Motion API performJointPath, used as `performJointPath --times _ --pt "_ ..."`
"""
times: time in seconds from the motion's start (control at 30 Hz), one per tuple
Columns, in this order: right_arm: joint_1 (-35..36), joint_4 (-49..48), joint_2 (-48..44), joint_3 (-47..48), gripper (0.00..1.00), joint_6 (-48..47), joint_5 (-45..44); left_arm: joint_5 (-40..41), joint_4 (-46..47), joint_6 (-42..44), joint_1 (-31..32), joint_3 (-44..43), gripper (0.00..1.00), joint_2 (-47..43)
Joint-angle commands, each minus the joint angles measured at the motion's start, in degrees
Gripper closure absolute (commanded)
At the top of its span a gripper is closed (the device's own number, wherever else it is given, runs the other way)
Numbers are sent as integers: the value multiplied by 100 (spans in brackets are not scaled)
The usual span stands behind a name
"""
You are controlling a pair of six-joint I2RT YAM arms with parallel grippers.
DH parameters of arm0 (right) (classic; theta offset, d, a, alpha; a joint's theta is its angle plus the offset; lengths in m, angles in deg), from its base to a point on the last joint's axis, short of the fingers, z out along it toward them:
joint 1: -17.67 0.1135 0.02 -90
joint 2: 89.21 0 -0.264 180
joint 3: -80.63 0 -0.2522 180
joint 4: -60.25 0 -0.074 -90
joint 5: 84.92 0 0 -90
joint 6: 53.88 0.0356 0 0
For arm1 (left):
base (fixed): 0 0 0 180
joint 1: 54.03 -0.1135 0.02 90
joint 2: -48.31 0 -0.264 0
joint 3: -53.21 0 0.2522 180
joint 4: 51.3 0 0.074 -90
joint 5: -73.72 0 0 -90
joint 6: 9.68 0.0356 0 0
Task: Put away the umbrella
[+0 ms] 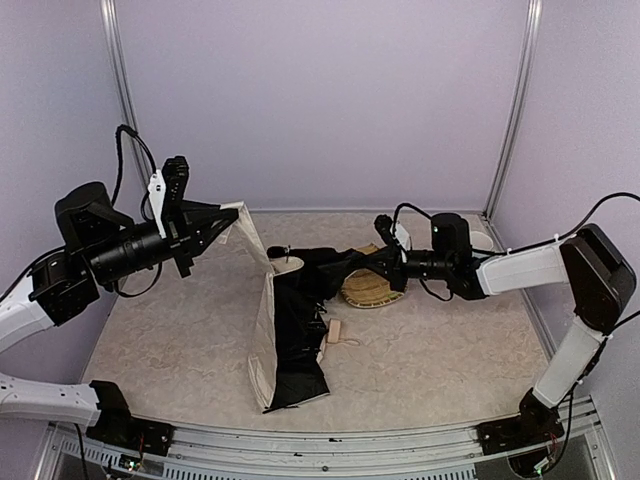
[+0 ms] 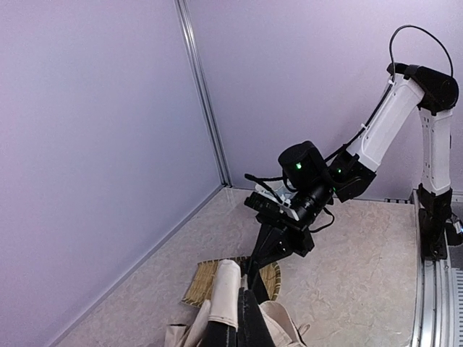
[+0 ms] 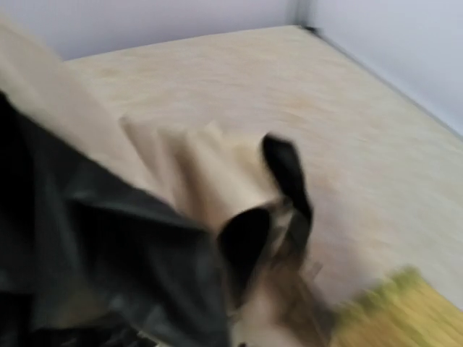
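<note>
While the left pincer pinches the lifted cream edge of the umbrella and the right pincer is clamped on its far end beside the basket, the canopy sprawls on the tabletop; the left grip should stay firm, drawing the fabric taut slowly so the ribs fold rather than snag.

One umbrella; one woven tray; two claws: left claw, right claw.
</note>
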Motion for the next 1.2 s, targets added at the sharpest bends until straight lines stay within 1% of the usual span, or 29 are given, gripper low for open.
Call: performJointPath --times 0.0,0.2,0.3,0.4,0.47,0.53,0.57,0.67,0.73,0.77,0.83,0.93,1.03,1.1,1.17 --pt "-287 -514 -168 -120 100 472 -333 96 -159 -104 -35 -7 100 -121" --pt "-377 -522 -288 -216 100 460 -486 320 -356 -131 -55 -11 100 -115" --pt "-354 -509 -410 -328 100 416 -219 486 -388 -257 -239 153 100 -48" --pt "-27 -136 -751 -609 100 -47 -158 291 -387 -623 -612 396 100 95" --pt "256 -74 -1103 -969 100 -428 -502 -1 -328 -845 -768 590 100 119" --pt "505 48 -1300 -1234 100 -595 -851 -185 -248 -1004 -799 777 100 76" --pt "596 232 -1320 -1293 97 -606 -924 -239 -213 -1100 -800 850 100 58" --pt "694 1129 -1259 -1161 72 -388 -1066 -528 -293 -1268 -800 938 100 57" --pt "695 1558 -1381 -1145 63 -234 -1295 -781 -350 -1409 -785 949 100 75" --pt "695 1689 -1535 -1179 59 -170 -1420 -932 -352 -1473 -756 965 100 84" --pt "688 1877 -1914 -1227 48 -123 -1551 -1102 -398 -1524 -604 988 100 108" --pt "660 2073 -2368 -1024 29 -131 -1539 -943 -608 -1458 -276 938 100 177" --pt "651 2291 -2296 -345 18 -144 -1270 -838 -733 -1374 -20 832 100 253" --pt "659 2558 -1981 399 15 -26 -958 -747 -684 -1355 121 789 100 265" --pt "716 2941 -1539 1286 15 238 -730 -700 -603 -1372 237 781 100 275"
